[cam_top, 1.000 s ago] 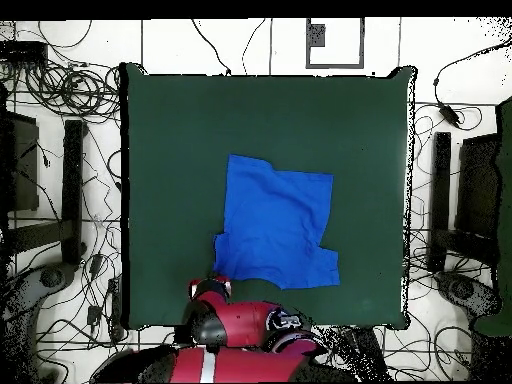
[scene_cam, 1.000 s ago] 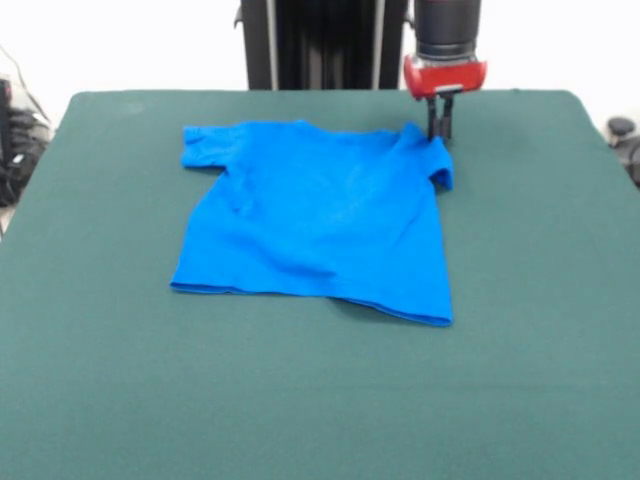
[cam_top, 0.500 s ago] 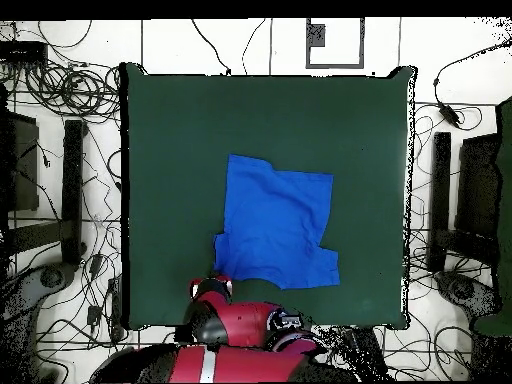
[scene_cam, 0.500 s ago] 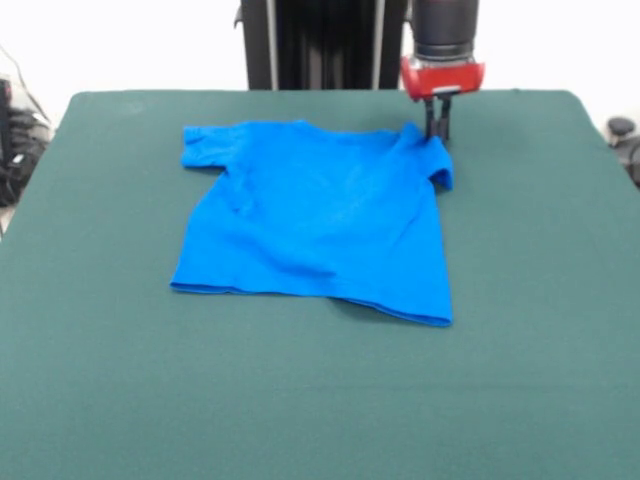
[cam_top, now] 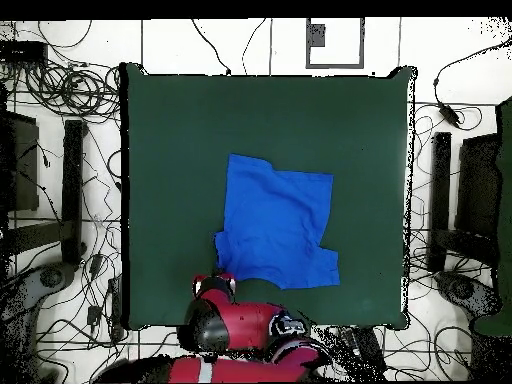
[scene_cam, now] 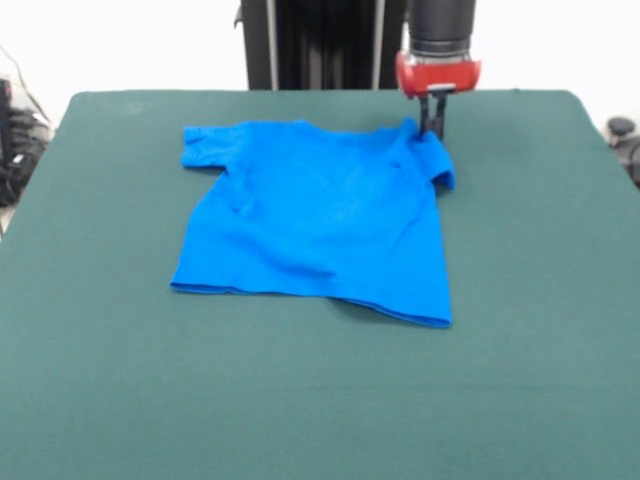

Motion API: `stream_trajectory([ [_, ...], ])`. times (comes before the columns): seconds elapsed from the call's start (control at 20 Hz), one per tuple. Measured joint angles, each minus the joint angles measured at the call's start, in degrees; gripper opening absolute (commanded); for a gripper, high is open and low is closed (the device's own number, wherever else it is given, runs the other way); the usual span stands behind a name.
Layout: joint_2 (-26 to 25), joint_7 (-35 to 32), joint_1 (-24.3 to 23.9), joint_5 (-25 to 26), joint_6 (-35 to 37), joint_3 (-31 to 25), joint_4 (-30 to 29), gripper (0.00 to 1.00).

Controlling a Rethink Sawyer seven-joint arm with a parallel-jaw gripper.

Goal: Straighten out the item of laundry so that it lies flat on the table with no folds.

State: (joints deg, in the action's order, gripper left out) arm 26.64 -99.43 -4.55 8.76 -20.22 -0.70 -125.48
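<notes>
The shirt (scene_cam: 315,220) lies near mid-table (scene_cam: 520,380), mostly spread, though its hem ripples at five o'clock. The sleeve at two o'clock bunches at the gripper (scene_cam: 432,128), whose fingers look pinched on that cloth, probably to tug it flat.

No text, label or number is legible — not on anything shown.
</notes>
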Motion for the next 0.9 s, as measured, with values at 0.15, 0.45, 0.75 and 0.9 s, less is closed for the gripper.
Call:
stream_trajectory([
  [0.15,2.1,0.0,-1.2,0.0,0.2,0.1,-0.2,0.00],
  [0.45,5.8,0.0,-5.0,0.2,1.4,0.1,-0.2,0.00],
  [0.75,8.5,0.0,-10.6,2.0,3.9,0.1,-0.2,0.00],
  [0.9,8.4,0.0,-11.8,3.0,4.0,0.1,-0.1,0.00],
])
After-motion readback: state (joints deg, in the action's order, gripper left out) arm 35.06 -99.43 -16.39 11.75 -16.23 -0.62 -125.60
